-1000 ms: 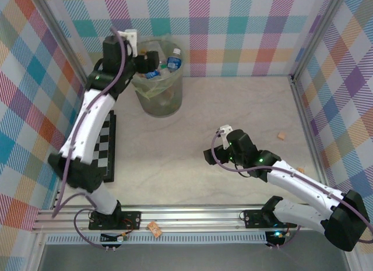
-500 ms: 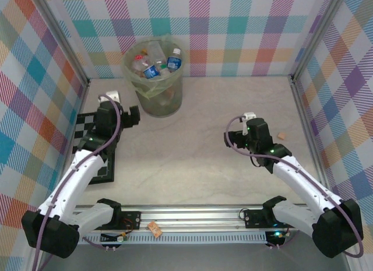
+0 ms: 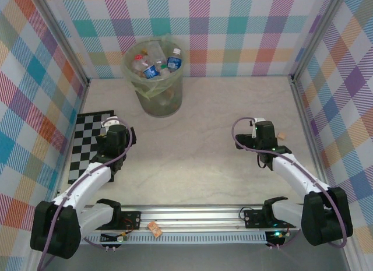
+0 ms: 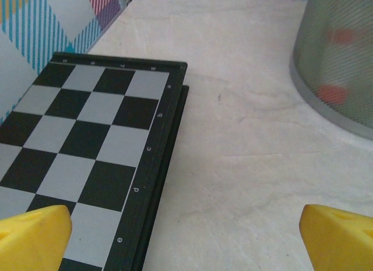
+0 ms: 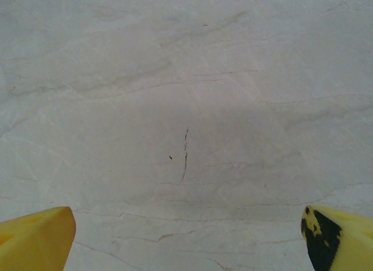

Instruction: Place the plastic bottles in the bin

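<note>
- I am seeing the bottles [image 3: 156, 66] piled inside the bin [image 3: 161, 105], which is standing at 11 o'clock on the tabletop [image 3: 204, 125], against the far wall.
- I am keeping the left hand [image 3: 121, 136] spread fully wide and holding nothing. It is hanging low at 8 o'clock, over the edge of the chessboard [image 3: 87, 140].
- In its wrist view the left hand [image 4: 186, 236] is looking past the chessboard [image 4: 87, 137] towards the bin [image 4: 338, 67] at 2 o'clock.
- The right hand [image 3: 263, 132] is likewise gaping and empty at 3 o'clock. Its wrist view has the right hand [image 5: 186, 239] facing bare tabletop.
- I am judging the job as good as finished, since every bottle I am spotting is lying in the bin. The next move is calling only for parking both arms.
- Compared with a second ago, the left arm is no longer reaching up at the bin's rim but is folded back low, and the right arm has pulled towards its own side.
</note>
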Robot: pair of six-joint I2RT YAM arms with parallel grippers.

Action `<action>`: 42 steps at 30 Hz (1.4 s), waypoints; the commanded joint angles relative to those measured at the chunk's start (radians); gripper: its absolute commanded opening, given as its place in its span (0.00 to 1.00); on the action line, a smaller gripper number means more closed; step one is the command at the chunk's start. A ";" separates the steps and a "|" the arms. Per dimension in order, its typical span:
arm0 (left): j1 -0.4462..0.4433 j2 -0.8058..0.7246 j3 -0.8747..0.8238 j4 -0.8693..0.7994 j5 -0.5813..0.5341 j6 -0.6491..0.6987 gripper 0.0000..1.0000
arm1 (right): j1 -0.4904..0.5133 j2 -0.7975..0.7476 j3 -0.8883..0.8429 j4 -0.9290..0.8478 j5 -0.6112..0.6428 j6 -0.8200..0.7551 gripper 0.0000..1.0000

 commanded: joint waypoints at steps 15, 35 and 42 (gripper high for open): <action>0.058 0.256 -0.103 0.539 0.102 0.063 1.00 | -0.035 0.118 -0.117 0.406 0.116 -0.042 0.99; 0.087 0.490 -0.055 0.719 0.157 0.143 1.00 | -0.165 0.393 -0.214 1.055 -0.080 -0.085 0.99; 0.110 0.532 -0.124 0.872 0.211 0.143 1.00 | -0.173 0.396 -0.172 0.968 -0.097 -0.081 0.99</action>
